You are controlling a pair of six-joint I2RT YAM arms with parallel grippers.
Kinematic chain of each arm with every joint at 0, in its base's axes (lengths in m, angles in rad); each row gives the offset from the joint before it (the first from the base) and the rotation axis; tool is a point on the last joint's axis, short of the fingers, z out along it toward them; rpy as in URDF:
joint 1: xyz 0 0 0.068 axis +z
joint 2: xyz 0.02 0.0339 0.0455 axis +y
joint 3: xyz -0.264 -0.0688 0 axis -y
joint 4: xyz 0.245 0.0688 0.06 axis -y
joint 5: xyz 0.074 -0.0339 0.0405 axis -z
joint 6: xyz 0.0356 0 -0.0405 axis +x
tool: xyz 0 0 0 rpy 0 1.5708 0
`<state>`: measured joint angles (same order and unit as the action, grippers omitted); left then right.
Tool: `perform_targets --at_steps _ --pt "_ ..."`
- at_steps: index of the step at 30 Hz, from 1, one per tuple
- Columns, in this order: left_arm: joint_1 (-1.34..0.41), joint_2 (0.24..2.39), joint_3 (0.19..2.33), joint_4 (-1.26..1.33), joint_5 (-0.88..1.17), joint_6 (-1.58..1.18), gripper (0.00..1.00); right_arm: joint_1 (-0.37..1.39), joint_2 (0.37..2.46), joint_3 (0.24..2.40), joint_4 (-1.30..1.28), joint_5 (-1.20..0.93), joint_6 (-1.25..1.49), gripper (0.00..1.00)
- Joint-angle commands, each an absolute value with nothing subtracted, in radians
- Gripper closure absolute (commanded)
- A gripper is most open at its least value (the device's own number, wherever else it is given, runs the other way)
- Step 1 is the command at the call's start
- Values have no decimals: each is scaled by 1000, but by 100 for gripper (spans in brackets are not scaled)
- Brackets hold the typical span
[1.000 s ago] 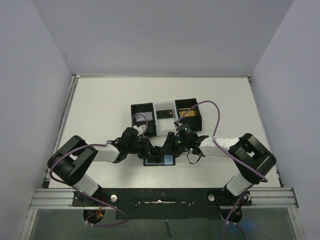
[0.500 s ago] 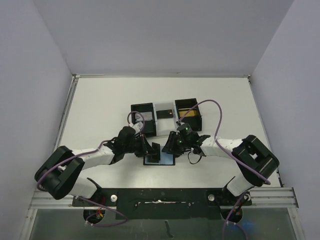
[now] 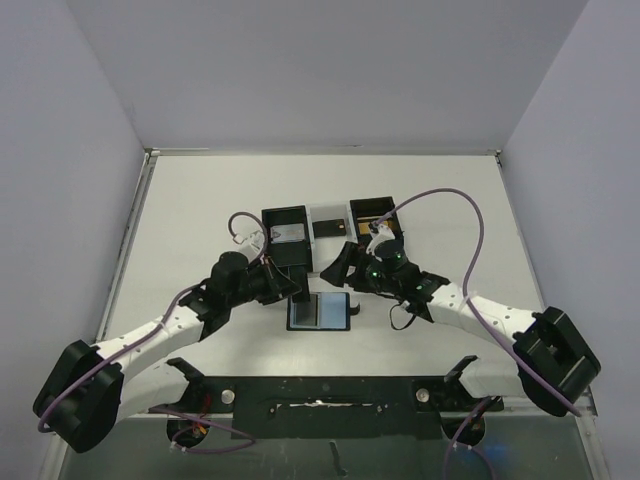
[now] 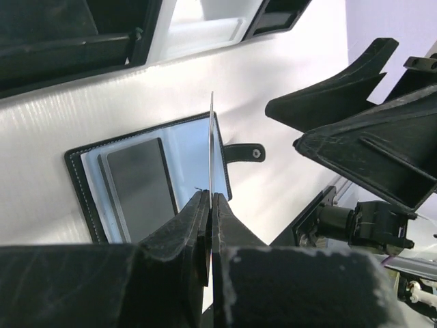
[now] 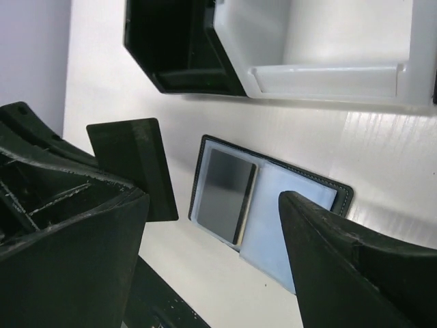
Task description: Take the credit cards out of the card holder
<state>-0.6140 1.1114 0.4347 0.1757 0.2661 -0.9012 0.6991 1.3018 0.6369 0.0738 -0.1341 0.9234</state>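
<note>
Left pincer (image 4: 210,199) pinches a thin rectangular card (image 5: 130,162) upright above the black bifold card holder (image 3: 338,312), which lies open on the white bench (image 3: 200,220) with another card (image 5: 222,195) inside; right pincer (image 5: 215,205) hangs spread.

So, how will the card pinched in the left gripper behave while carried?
Probably stiff: the card stands straight above the left gripper, no sag. Likely light, being paper-thin edge-on. Its smooth faces might slip or pivot in that small pinch.

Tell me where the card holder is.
Top view, centre: the card holder lies open on the table, just nearer than the left gripper and the black boxes.
</note>
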Motion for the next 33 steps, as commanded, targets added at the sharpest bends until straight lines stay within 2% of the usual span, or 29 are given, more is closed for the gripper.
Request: perform_targets --at_steps 1,6,11,15,17,24,30,33 --pt "-602 1042 437 264 266 -859 100 684 1213 571 280 -102 913 20" --pt "-595 1025 383 544 420 -870 100 654 1173 520 446 -206 929 20" --pt "-592 1074 409 668 570 -909 100 637 1175 484 642 -366 964 21" --pt "-586 1099 412 731 610 -946 100 629 1199 462 798 -458 1004 26" --pt "-586 1108 413 758 626 -962 100 625 1219 465 852 -503 1036 30" --pt "-582 1137 415 841 680 -1000 100 620 1297 478 999 -618 1115 58" --pt "-553 1135 409 857 724 -1014 100 617 1353 468 1134 -683 1182 75" --pt "-533 1123 397 862 731 -1024 100 615 1363 461 1181 -705 1203 80"
